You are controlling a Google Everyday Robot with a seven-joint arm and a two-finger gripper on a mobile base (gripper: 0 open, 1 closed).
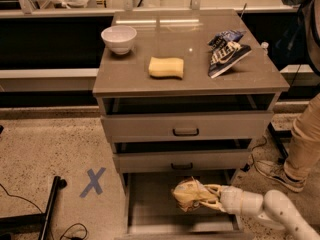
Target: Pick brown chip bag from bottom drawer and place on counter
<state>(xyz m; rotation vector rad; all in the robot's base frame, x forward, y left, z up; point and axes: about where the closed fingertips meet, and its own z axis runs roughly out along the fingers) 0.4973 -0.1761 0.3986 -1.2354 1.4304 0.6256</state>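
Note:
The brown chip bag (188, 194) shows its crinkled tan-yellow side and hangs over the open bottom drawer (150, 204). My gripper (204, 196) reaches in from the lower right on a white arm and is shut on the bag's right side, holding it above the drawer's flat grey floor. The counter (190, 79) is the glossy grey-brown top of the cabinet, well above the gripper.
On the counter stand a white bowl (119, 38), a yellow sponge (166, 67) and a dark blue bag (226, 54). The two upper drawers (186, 127) are slightly pulled out. A person's leg (305, 144) stands at the right. A blue X (93, 182) marks the floor.

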